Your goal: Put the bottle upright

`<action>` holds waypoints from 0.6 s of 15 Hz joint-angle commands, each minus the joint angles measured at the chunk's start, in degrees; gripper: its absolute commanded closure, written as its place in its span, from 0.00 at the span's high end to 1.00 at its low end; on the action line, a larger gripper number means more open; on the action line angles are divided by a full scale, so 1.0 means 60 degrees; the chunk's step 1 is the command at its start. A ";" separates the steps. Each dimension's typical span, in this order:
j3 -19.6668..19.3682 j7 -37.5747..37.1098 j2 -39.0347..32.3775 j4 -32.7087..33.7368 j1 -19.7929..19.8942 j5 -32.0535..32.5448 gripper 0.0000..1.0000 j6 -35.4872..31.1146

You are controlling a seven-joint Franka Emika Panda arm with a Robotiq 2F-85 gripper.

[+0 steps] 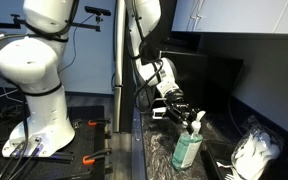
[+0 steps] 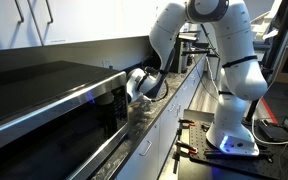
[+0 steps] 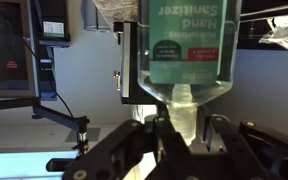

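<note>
A clear hand sanitizer bottle (image 1: 187, 150) with green-tinted liquid and a green label stands upright on the dark counter (image 1: 164, 150) in an exterior view. My gripper (image 1: 191, 120) is right above it, its fingers at the pump neck. In the wrist view the picture stands upside down: the bottle (image 3: 184, 45) fills the top and its ribbed neck sits between my two black fingers (image 3: 180, 118), which close on it from both sides. In an exterior view from along the counter, my wrist (image 2: 147, 84) shows low over the counter and the bottle is hidden.
A crumpled white bag (image 1: 255, 152) lies on the counter to the right of the bottle. A dark wall panel (image 1: 209, 70) runs behind the counter. The white robot base (image 1: 34, 136) stands on a black mounting plate beside the counter edge.
</note>
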State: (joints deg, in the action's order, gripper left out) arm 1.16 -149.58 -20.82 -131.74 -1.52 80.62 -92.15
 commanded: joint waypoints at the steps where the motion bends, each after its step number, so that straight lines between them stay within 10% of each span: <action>1: 0.0074 0.0000 0.0099 -0.0083 0.0091 0.0082 0.08 -0.0090; 4: 0.0074 0.0001 0.0102 -0.0150 0.0114 0.0085 0.57 -0.0216; 9: 0.0084 0.0016 0.0249 -0.0289 0.0110 0.0109 0.94 -0.0215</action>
State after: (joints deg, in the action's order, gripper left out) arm 1.16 -149.48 -21.34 -131.90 -1.36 80.62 -92.75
